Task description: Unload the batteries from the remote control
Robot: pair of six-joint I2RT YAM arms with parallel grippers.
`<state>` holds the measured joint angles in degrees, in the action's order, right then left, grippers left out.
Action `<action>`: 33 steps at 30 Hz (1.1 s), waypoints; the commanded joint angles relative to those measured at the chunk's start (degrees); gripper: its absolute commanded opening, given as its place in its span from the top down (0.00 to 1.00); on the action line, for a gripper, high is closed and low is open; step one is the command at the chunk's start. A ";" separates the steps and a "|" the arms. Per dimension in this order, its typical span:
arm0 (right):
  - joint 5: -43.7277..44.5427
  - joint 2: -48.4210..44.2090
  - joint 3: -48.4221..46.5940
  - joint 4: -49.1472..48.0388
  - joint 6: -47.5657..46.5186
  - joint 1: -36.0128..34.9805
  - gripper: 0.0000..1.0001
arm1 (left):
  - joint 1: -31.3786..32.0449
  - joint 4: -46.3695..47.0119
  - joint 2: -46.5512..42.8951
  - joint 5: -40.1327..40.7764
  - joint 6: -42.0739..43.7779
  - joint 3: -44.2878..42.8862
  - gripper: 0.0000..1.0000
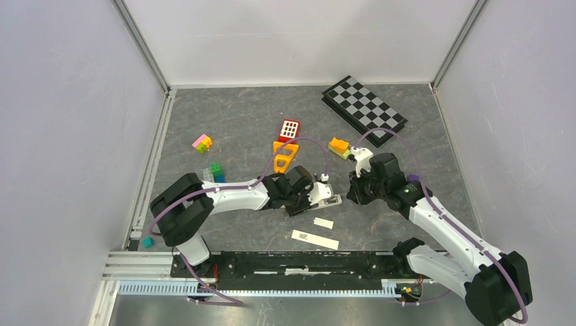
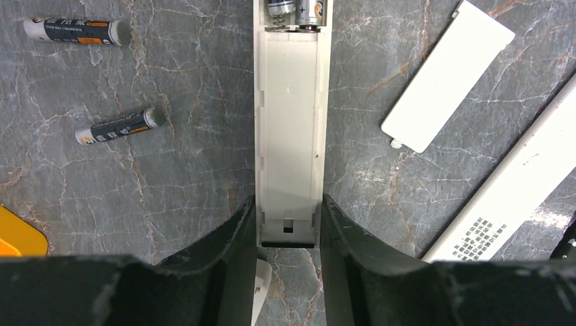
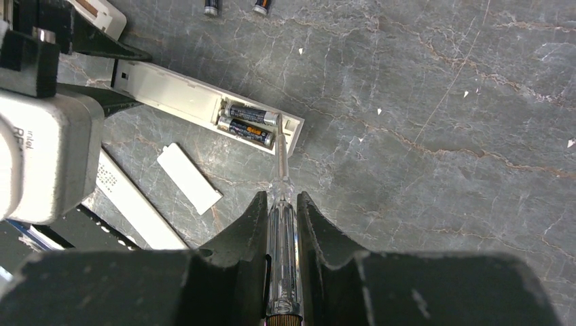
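My left gripper is shut on the near end of the white remote control, which lies back up with its compartment open. Two batteries sit in the far end of the compartment; they also show in the right wrist view. Two loose batteries lie on the table behind the remote. My right gripper is shut on a clear-handled screwdriver. Its metal tip is at the end of the farther battery in the compartment. In the top view the remote lies between both grippers.
The white battery cover and a second long white remote lie in front of the held remote. A checkerboard is at the back right. A red toy, an orange frame, an orange block and coloured bricks lie behind.
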<state>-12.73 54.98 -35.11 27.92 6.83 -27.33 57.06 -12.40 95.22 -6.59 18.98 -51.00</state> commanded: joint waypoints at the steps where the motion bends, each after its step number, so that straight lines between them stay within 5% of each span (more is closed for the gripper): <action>1: 1.18 0.64 -2.71 -1.62 1.67 -0.44 1.00 | 0.67 -2.62 0.47 -0.68 1.90 -1.35 0.93; 13: 7.76 -1.05 -2.45 -1.63 5.62 -0.36 1.00 | 0.69 -3.67 1.04 0.08 1.37 -2.19 0.94; 33: -4.29 -5.32 1.21 -0.65 8.23 -0.40 1.00 | 0.68 -2.10 -0.30 -0.40 1.65 -1.46 0.95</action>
<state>-14.96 50.70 -35.48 27.86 13.10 -27.55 57.32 -14.41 95.48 -6.44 18.98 -51.96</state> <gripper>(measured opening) 0.228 0.417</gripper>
